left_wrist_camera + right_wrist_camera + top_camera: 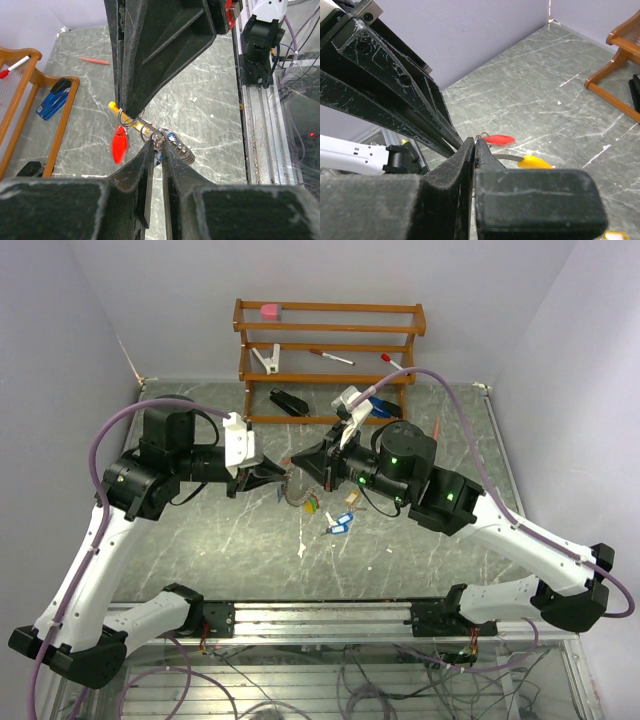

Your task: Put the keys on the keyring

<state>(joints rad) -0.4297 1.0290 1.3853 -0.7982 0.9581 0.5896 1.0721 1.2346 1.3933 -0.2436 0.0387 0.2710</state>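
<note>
The keyring (297, 492), a silvery wire loop, hangs between my two grippers above the table middle. My left gripper (276, 478) is shut on the wire (172, 144), with a blue tag behind its fingertips. My right gripper (303, 466) meets it tip to tip and is shut on the small ring of a red-tagged key (498, 139), which hangs blurred in the left wrist view (119, 142). A yellow tag (534, 161) hangs beside it. Two blue-tagged keys (343, 524) and a yellow-tagged key lie on the table below.
A wooden rack (330, 350) stands at the back with a pink eraser (270, 311), red-capped markers, a white clip and a black stapler (289, 402). A blue stapler (52, 102) and an orange pen (94, 61) show in the left wrist view. A metal rail (320, 618) runs along the near edge.
</note>
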